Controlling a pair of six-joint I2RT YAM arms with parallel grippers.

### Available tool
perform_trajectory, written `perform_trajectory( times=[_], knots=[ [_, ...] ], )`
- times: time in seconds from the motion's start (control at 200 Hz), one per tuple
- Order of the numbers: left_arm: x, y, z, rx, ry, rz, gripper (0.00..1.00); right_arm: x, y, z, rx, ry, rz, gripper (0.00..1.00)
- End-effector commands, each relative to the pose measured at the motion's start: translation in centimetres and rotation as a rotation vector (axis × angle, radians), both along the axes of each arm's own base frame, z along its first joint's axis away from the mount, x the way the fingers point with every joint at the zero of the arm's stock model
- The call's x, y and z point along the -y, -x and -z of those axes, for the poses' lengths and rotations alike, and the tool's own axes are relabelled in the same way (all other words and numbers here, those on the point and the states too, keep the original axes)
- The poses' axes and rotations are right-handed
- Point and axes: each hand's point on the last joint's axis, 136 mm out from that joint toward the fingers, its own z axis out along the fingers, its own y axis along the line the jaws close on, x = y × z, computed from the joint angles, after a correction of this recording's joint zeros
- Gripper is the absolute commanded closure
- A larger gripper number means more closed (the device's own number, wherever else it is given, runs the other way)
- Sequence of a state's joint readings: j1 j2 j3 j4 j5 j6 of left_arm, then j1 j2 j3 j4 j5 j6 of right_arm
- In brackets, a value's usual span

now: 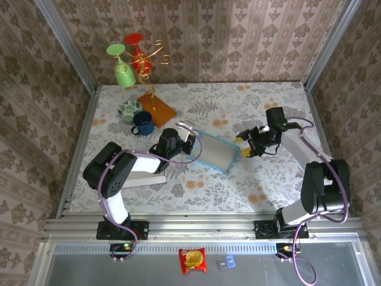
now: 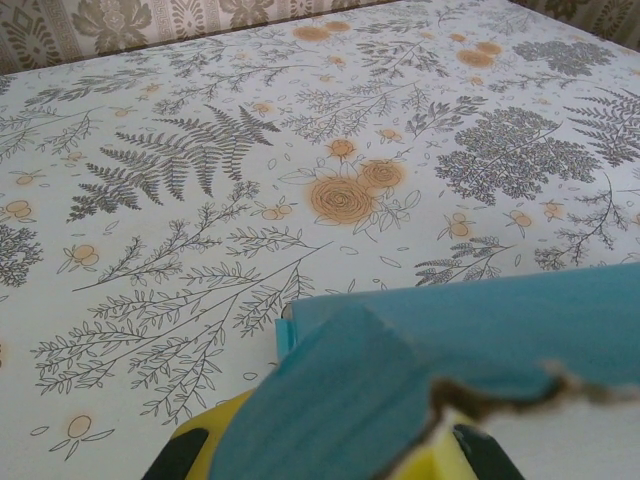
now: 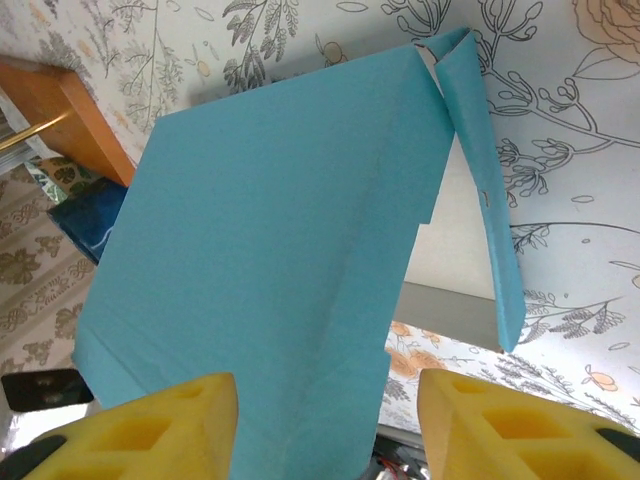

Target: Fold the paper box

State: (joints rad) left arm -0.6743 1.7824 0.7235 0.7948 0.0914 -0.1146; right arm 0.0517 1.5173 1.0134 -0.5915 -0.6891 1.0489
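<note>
The paper box (image 1: 215,154) is lying in the middle of the flowery table (image 1: 268,101), between the two arms. It is blue outside and white inside, and it is not folded up all the way yet. I think the step is this: one arm is holding one end of the box while the other is getting ready to fold the wall at the other end.

To do this well, the right gripper (image 1: 245,148) should be pinching the blue wall near its edge, not right in the corner. It should be squeezing softly so the paper is not crumpling. Then it should be tipping the wall slowly along the fold line that is already pressed into the paper, so the thin side flap is tucking in and not bending the wrong way. The left gripper (image 1: 191,142) should be holding firm, or the whole box might go sliding across the table. Pulling hard could tear it, because one paper edge in the left wrist view is looking a bit ragged.

Now the pincers. The left gripper is squeezed tight on the left end of the box. In its wrist view a blue flap is sitting between its yellow pads (image 2: 205,438).

The right gripper is standing partly open. In its wrist view the big blue wall is running down into the gap between its two yellow pads (image 3: 165,425). The wall is just beside the pad on the left of that picture, and I cannot tell if they are touching. The other pad is apart from the paper, so it is not gripping yet.
</note>
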Motion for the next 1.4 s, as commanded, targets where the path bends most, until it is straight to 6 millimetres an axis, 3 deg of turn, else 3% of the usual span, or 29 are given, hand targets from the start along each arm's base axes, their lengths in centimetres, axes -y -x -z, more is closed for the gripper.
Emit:
perform_trajectory(
  times=[0.0, 0.36, 0.685, 1.07, 1.395],
  knots=[
    [0.3, 0.0, -1.1, 0.022, -0.001, 0.006, 1.0, -1.3, -1.0, -0.4, 0.001, -0.031, -0.01, 0.52],
    [0.7, 0.3, -1.1, 0.014, 0.001, 0.014, 1.0, -1.7, -0.9, 1.6, -0.009, 0.023, -0.028, 0.65],
    [0.5, 1.0, -0.8, -0.019, 0.0, 0.016, 1.0, -1.6, -0.4, 3.2, -0.011, 0.092, -0.049, 0.69],
    [-1.5, 2.6, -0.1, -0.177, -0.012, -0.057, 0.73, -1.3, -0.3, 4.2, 0.012, 0.183, -0.088, 0.72],
    [-3.0, 5.5, -0.2, -0.328, -0.01, -0.08, 0.63, -1.2, -0.1, 5.0, 0.013, 0.225, -0.104, 0.76]
  ],
)
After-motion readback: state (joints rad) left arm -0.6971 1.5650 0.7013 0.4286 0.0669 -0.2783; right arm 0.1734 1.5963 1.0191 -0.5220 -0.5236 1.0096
